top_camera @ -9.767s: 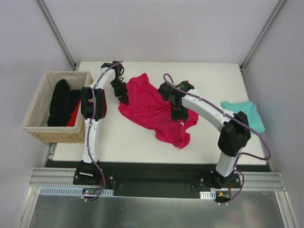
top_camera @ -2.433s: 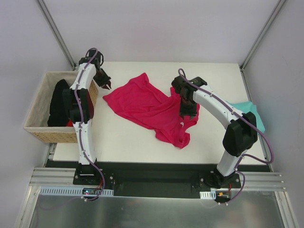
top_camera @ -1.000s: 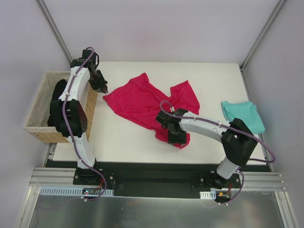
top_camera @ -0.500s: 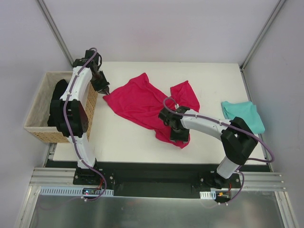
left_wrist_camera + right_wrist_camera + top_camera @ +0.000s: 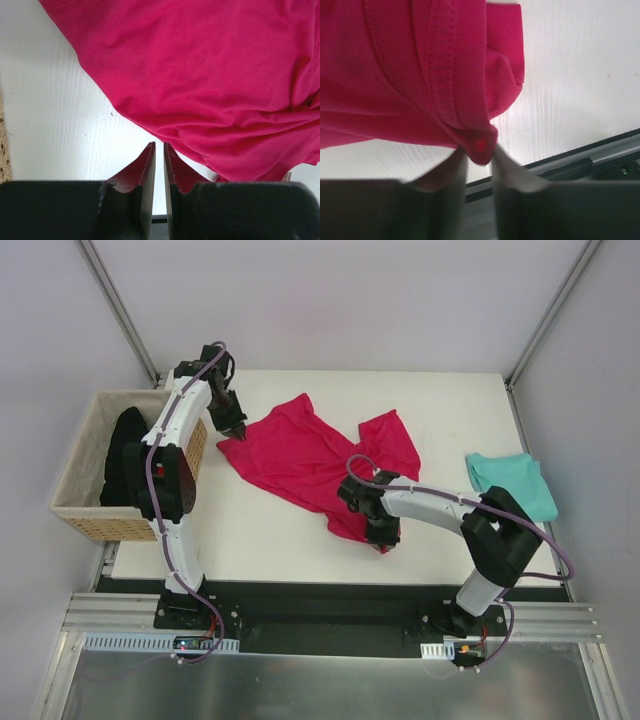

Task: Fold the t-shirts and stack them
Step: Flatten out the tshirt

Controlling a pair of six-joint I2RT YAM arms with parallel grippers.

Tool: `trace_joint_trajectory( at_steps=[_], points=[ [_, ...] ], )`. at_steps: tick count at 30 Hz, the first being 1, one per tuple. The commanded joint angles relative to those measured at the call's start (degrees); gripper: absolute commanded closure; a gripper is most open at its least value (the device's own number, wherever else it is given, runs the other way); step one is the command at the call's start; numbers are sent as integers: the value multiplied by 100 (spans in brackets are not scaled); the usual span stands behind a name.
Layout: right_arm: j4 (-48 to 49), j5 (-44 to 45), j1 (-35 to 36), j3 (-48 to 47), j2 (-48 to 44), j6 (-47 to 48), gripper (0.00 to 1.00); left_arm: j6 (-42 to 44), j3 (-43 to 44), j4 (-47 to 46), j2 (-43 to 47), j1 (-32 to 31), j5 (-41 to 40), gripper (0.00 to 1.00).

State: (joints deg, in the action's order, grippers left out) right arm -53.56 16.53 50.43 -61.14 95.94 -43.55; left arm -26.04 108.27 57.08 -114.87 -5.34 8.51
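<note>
Near the table's (image 5: 250, 545) front edge, the pink shirt's (image 5: 300, 455) corner sits between the right pincer's (image 5: 479, 156) fingers, whether gripped I cannot tell.

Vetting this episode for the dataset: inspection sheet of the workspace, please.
Surface: white table, no spills seen.
Job's things: crimson shirt crumpled mid-table; teal shirt folded flat at right edge.
Clutter: wicker basket off left side, dark clothes inside.
Grippers: left gripper nearly closed, empty, beside shirt edge; right gripper pinching a neckband fold.
Cables: purple cables along both arms, no snag seen.
Surroundings: grey walls, metal frame; nothing else seen.
</note>
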Motion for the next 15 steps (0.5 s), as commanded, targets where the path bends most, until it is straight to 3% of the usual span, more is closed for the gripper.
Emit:
trace_joint_trajectory(
  at_steps=[1,2,15],
  points=[
    [21,-45,-42,24,-58,-136,87,91,291,260,26,-54,-34,89],
    [12,-45,-43,-20,-49,-119,99,91,300,260,26,-63,-34,89],
    [-1297,1203,-183,-1470,-172,285,99,-50,555,304,-44,-160,107,89]
  ],
)
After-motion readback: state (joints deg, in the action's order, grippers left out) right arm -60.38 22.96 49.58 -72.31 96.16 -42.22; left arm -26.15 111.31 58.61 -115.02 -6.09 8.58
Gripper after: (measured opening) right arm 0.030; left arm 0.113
